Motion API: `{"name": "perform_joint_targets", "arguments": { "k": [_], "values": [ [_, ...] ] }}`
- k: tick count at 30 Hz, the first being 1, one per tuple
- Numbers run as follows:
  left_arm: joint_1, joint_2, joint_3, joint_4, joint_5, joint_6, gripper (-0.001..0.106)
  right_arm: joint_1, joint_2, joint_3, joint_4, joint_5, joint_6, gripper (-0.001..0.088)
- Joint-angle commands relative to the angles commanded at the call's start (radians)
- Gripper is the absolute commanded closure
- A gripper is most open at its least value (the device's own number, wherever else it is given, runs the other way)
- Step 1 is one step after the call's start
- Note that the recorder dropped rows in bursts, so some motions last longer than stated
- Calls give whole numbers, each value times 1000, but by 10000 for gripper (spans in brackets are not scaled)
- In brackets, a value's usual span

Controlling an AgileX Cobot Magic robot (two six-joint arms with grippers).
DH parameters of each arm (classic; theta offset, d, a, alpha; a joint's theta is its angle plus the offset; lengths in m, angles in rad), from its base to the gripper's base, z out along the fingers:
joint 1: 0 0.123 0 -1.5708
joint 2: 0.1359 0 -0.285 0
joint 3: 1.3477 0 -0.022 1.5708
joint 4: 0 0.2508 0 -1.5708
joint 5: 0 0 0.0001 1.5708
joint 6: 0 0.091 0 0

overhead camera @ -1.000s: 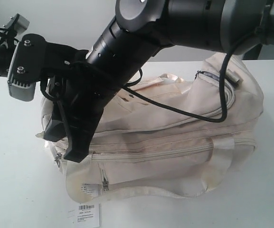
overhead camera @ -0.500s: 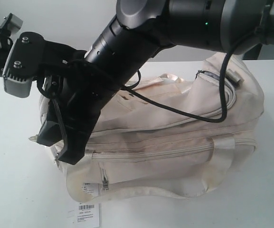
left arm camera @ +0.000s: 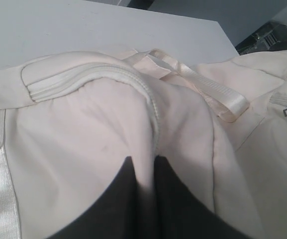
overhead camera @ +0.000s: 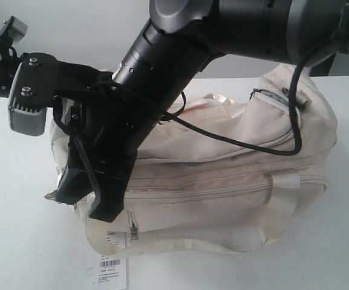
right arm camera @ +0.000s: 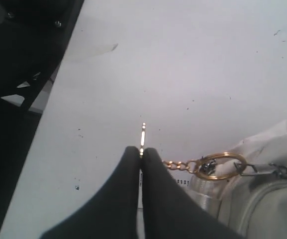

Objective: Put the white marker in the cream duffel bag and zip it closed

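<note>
- The cream duffel bag [overhead camera: 234, 175] lies across the middle of the table [overhead camera: 17, 229]. Its top zipper [left arm camera: 88, 74] looks closed in the part the left wrist view shows.
- The left gripper [left arm camera: 141, 167] is at the bag's left end, closed narrow on a fold of cream fabric just beside the zipper. This is prob. to hold the bag steady against a pull.
- The right gripper [right arm camera: 141, 152] reaches across to the same left end and is pinched tight on the thin chain [right arm camera: 178, 163] of a zipper pull. The chain leads to a gold ring [right arm camera: 220, 167] on the bag.
- The white marker is not visible in any view. I judge it is already inside the bag, i.e. under the fabric near both grippers, but I cannot confirm it.
</note>
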Motion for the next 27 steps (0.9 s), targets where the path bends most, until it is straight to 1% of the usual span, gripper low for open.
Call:
{"name": "perform_joint_targets", "arguments": {
  "k": [15,27],
  "values": [
    [0,0,0,0,0,0,1053,0,-20,0,-152,0,74,868],
    [0,0,0,0,0,0,1053,0,-36,0,-212,0,116,868]
  ]
}}
